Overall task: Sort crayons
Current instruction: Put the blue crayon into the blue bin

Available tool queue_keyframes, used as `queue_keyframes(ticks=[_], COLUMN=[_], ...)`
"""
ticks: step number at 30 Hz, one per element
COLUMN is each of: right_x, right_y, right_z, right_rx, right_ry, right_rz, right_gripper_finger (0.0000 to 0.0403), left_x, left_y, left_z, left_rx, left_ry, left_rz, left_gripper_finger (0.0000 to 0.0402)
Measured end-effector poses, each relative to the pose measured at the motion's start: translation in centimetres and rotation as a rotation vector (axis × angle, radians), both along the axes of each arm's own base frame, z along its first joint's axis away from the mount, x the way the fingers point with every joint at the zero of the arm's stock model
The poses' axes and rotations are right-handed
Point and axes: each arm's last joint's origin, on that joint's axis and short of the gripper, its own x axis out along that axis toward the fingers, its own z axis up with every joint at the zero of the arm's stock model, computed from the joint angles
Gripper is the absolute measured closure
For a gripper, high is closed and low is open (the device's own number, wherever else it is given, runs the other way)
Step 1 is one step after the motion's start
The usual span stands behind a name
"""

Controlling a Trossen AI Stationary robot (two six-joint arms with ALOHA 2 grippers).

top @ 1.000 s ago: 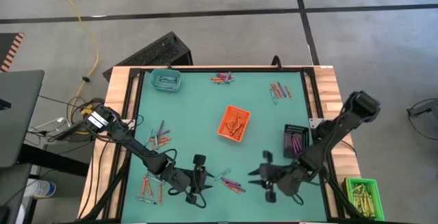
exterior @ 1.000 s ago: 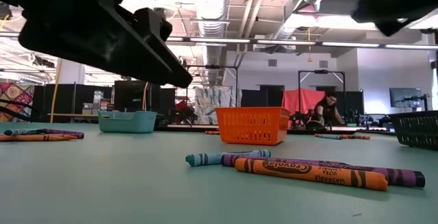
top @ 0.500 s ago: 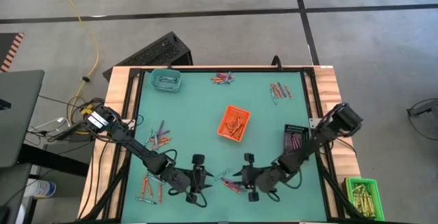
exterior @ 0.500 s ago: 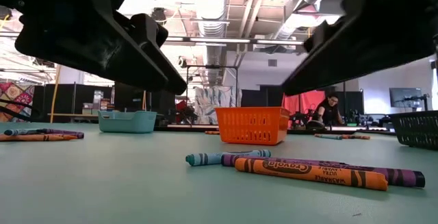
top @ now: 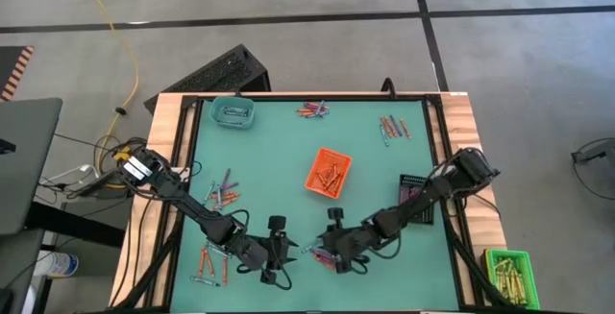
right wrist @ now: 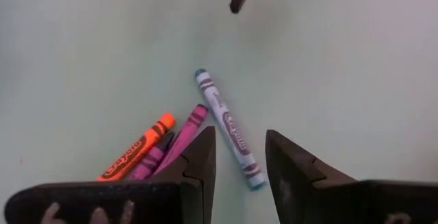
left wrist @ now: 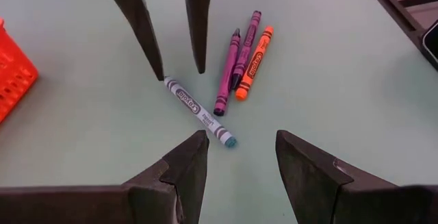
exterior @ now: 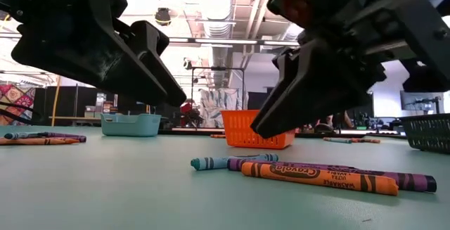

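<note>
A small cluster of crayons (top: 313,250) lies flat on the green table near its front edge: a blue-grey crayon (left wrist: 198,111), two purple ones (left wrist: 229,73) and an orange one (left wrist: 254,53). My left gripper (left wrist: 239,148) stands open just left of the cluster, pointing at it. My right gripper (right wrist: 239,145) stands open just right of it, slanting down, with one end of the blue-grey crayon (right wrist: 229,128) showing between its fingers. In the low view both grippers' fingers (exterior: 260,126) hang above the crayons (exterior: 316,176) without touching them.
An orange tray (top: 329,173) stands mid-table, a teal tray (top: 232,112) at the far left and a dark tray (top: 415,197) at the right. More crayons lie in groups (top: 312,110), (top: 392,127), (top: 223,191), (top: 211,261). A green bin of yellowish sticks (top: 506,271) sits off the right edge.
My right gripper has swung toward the table's left, sunk toward the crayon cluster and rolled at the wrist. It now faces my left gripper across the crayons. The crayons have not moved.
</note>
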Motion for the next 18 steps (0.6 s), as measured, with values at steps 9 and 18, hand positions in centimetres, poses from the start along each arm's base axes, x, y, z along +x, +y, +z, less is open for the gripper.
queue_keyframes(ticks=[9,18], right_x=[0.1,0.5], right_y=[-1.2,-1.9], right_z=[-0.5,-1.2], right_rx=[0.001,0.021], right_ry=[0.100,0.127], right_rz=[0.010,0.028], right_gripper_finger=[0.0282,0.0282], left_x=[0.0,0.0], left_y=[0.0,0.0], left_z=[0.0,0.0], left_rx=[0.002,0.004], left_ry=[-0.001,0.000], left_rz=[-0.002,-0.004], left_gripper_finger=[0.0239,0.0239])
